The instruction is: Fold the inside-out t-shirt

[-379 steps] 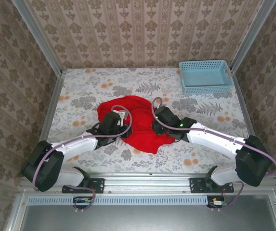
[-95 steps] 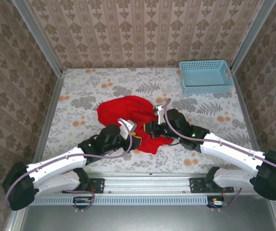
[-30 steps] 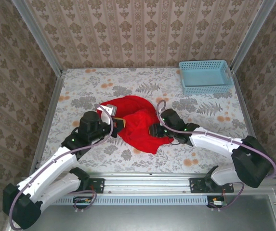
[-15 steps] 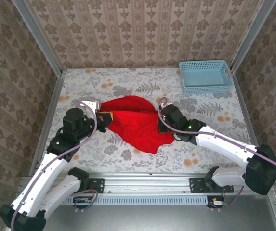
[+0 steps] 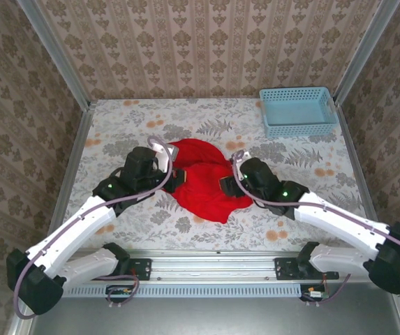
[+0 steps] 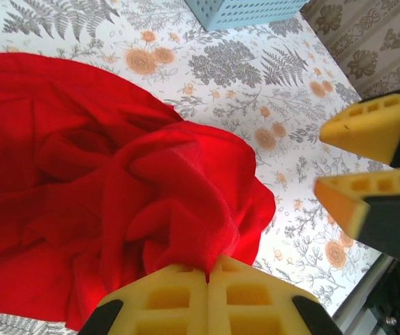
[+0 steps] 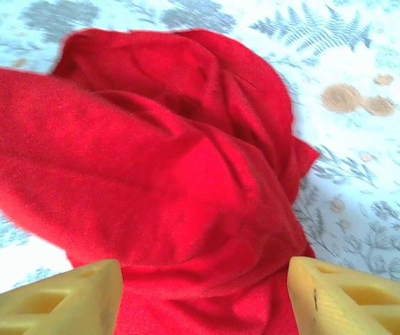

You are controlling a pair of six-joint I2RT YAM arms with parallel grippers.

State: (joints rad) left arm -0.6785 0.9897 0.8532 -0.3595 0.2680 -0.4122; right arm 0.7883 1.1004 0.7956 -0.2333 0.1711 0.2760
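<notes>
The inside-out t-shirt (image 5: 203, 178) lies crumpled in a bright red heap at the middle of the table. My left gripper (image 5: 174, 179) sits at the heap's left edge, and in the left wrist view it (image 6: 210, 271) is shut on a bunched fold of the t-shirt (image 6: 151, 188). At the heap's right edge my right gripper (image 5: 226, 184) stands open. In the right wrist view its two yellow fingertips (image 7: 353, 300) spread wide just above the red cloth (image 7: 172, 174), with nothing clamped. The right gripper's fingers (image 6: 371, 125) also show in the left wrist view.
A light-blue plastic basket (image 5: 297, 112) stands at the back right corner, its wall (image 6: 245, 10) at the top of the left wrist view. The floral tablecloth (image 5: 116, 132) is bare around the heap. Metal rails edge the table.
The left gripper, still shut on the cloth, has swung back right toward the heap. The right gripper has opened and risen slightly.
</notes>
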